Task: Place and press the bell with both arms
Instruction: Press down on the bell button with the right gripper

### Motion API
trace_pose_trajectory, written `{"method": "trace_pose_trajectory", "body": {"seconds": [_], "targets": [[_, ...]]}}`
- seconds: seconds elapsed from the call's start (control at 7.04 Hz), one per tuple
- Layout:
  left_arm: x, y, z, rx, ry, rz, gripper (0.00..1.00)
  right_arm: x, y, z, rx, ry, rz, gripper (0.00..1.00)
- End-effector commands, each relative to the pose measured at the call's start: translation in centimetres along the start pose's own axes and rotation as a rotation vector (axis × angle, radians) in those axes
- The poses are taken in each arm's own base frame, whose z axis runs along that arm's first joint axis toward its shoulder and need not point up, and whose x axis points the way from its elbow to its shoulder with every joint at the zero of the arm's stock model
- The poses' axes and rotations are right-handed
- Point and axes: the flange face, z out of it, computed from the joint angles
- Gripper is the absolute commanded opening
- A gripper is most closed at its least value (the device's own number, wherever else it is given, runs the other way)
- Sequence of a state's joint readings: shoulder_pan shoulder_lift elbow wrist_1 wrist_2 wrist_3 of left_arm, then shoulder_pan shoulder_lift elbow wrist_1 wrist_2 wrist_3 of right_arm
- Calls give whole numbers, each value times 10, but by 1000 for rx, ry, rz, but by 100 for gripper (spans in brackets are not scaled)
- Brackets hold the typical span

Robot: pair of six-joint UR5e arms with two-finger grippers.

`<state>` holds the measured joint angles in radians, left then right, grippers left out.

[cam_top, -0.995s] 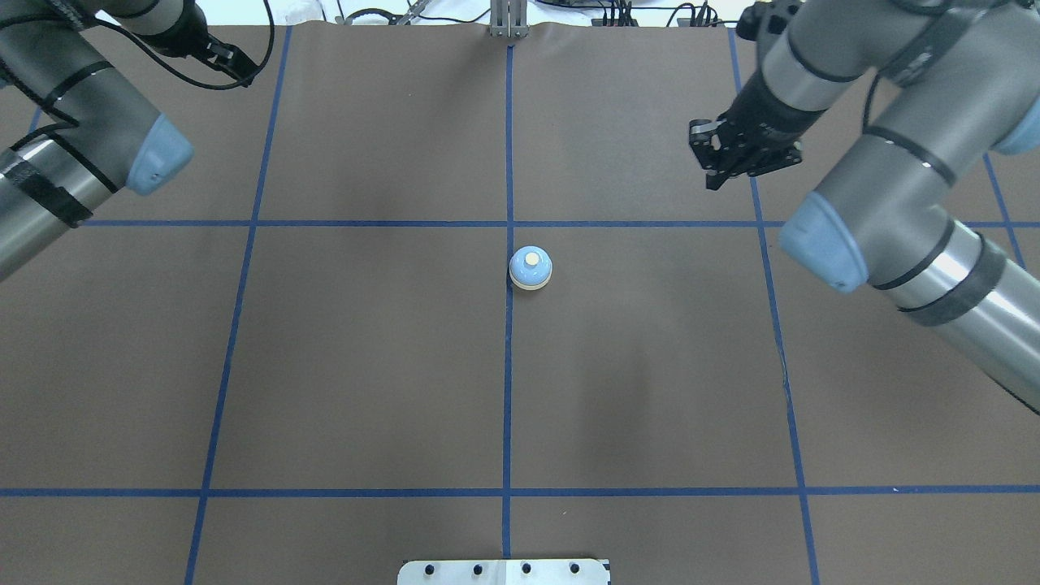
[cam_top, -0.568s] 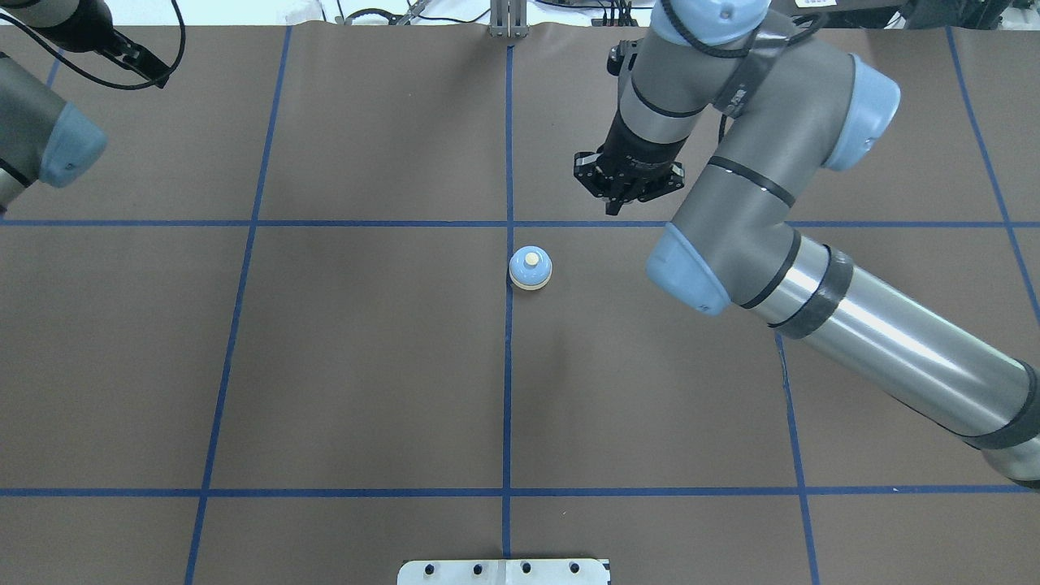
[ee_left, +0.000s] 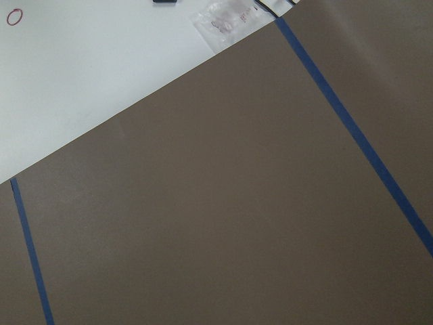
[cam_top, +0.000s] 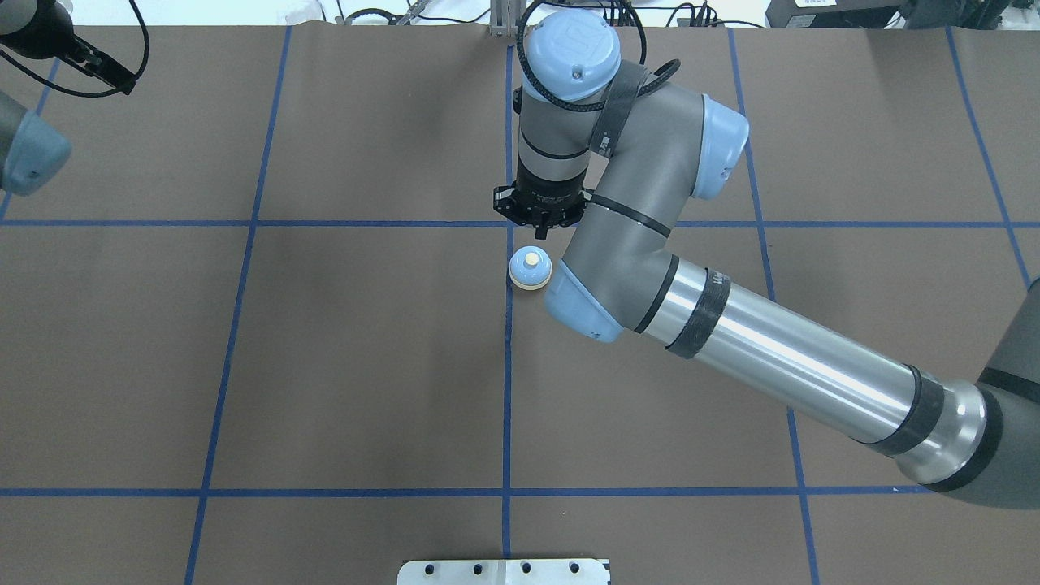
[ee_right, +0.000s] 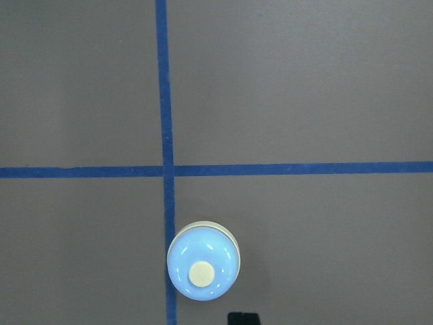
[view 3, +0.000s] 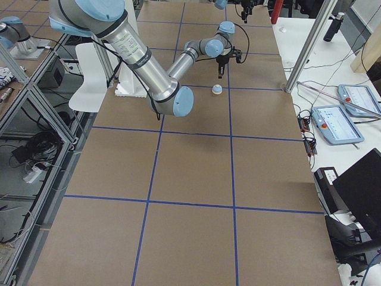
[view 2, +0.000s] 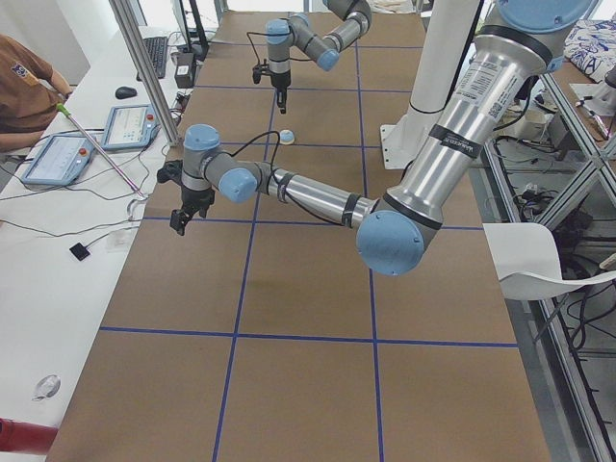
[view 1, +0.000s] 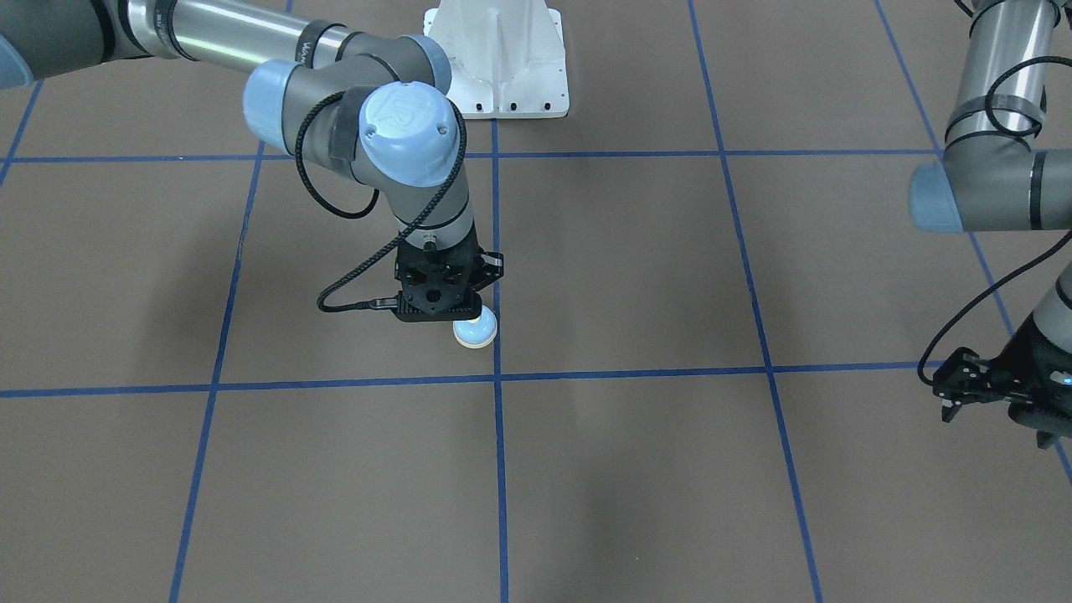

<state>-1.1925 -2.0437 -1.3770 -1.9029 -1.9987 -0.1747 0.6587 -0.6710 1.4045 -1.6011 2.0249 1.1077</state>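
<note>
Nearest the robot, the white bolted metal pedestal plate [cam_top: 504, 571] sits at the edge of the brown paper-covered table [cam_top: 349, 374], which blue tape lines [cam_top: 507, 406] mark into squares. Farther out, near the middle, the small light-blue dome-shaped call bell [cam_top: 530, 269] with cream base ring and cream round button stands upright on the table. Its edge touches the centre tape line, just on the robot's side of a tape crossing. The silver-grey tubular right arm [cam_top: 780, 357] reaches in across the table and bends down there. Its black two-finger right gripper [cam_top: 542, 231] points straight down, fingers drawn together on nothing. It hangs above the bell and a little beyond it, apart from the button. Farthest away, by the table's far left corner, the silver-grey left arm [view 1: 988, 193] holds the black left gripper [view 1: 994, 419] over the brown surface, fingers spread and empty, well apart from the bell.
</note>
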Motion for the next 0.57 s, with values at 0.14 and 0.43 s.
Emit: {"method": "trace_pose_trajectory", "body": {"seconds": [0.14, 0.43], "targets": [[0, 9, -4, 5, 0, 1, 100, -2, -2, 41, 0, 22, 20, 0], [0, 8, -5, 7, 1, 2, 100, -2, 1, 50, -10, 32, 20, 0]]}}
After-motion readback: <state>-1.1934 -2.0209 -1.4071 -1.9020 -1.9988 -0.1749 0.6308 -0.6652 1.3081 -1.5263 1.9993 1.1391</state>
